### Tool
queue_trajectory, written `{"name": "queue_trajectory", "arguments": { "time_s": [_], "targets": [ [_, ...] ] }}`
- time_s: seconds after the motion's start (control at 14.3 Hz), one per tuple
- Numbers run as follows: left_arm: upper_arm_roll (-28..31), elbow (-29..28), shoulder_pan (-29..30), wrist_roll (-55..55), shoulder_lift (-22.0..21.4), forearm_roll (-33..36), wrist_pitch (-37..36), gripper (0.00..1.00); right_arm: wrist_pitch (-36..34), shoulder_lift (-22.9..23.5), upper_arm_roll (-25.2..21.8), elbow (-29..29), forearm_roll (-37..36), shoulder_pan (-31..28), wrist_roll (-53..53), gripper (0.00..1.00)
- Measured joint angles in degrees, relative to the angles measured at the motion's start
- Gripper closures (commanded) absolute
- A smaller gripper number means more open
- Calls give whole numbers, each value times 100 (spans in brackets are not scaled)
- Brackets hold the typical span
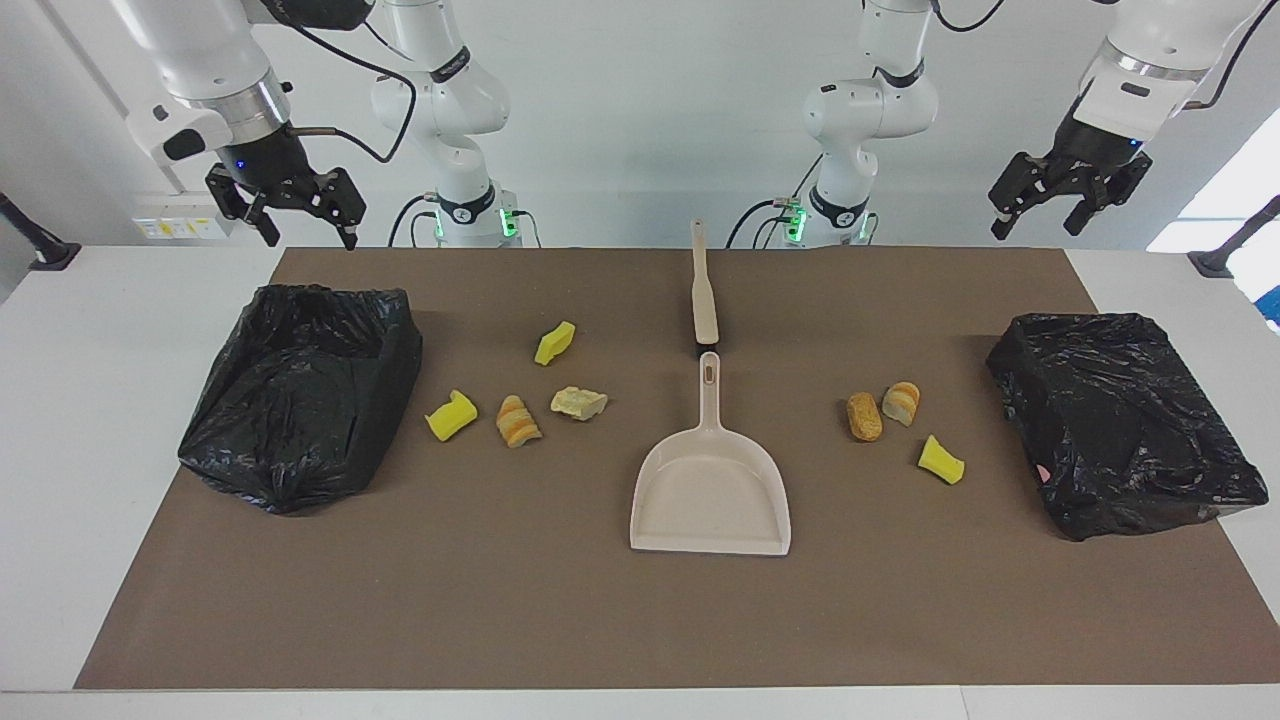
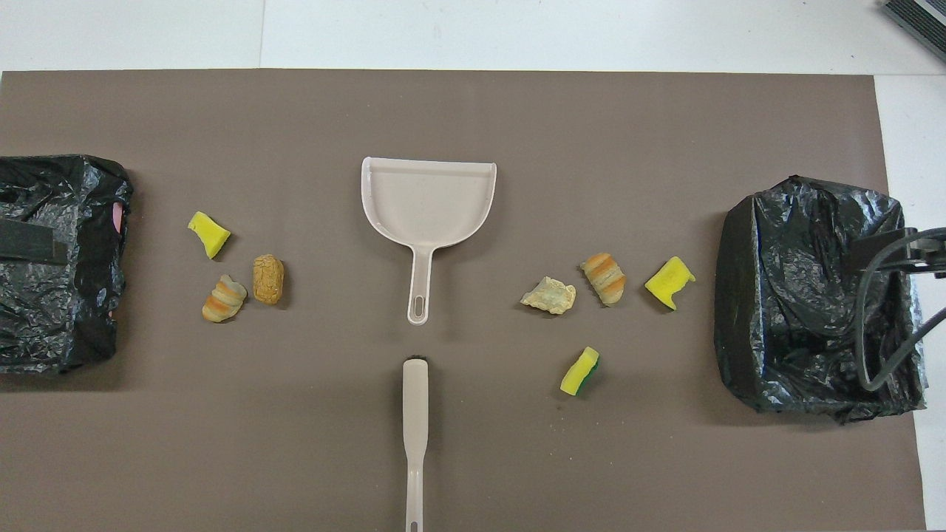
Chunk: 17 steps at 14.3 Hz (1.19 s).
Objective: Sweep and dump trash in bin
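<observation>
While both grippers hang raised with fingers spread, the beige plastic dustpan [image 1: 710, 490] lies mid-desk. Left gripper [image 1: 1062, 208] and right gripper [image 1: 297, 214] grasp nothing. Yellow foam and tan bread-like trash [image 1: 515, 421] lies scattered beside the dustpan.

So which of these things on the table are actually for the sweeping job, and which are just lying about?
For the job:
- trash pieces, four and three
- dustpan
- brush
- bag-lined bins
- left pincer and right pincer, both open and raised

Just lying about:
- brown mat

A lab: two robot arms [image 1: 440, 120] behind a white table [image 1: 100, 330].
</observation>
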Motion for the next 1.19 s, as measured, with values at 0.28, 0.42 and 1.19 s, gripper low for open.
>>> {"name": "queue_trajectory", "arguments": {
  "time_s": [0.28,0.42,1.19],
  "targets": [
    [-12,-72,-3,-1,0,0,5,0,0,0,0,-4,1,0,0,0],
    [-24,-89,-9,-1,0,-1,18,0,0,0,0,-5,1,0,0,0],
    [-89,-556,-555,-442,-10,-35,465,0,0,0,0,-6,1,0,0,0]
  ]
}}
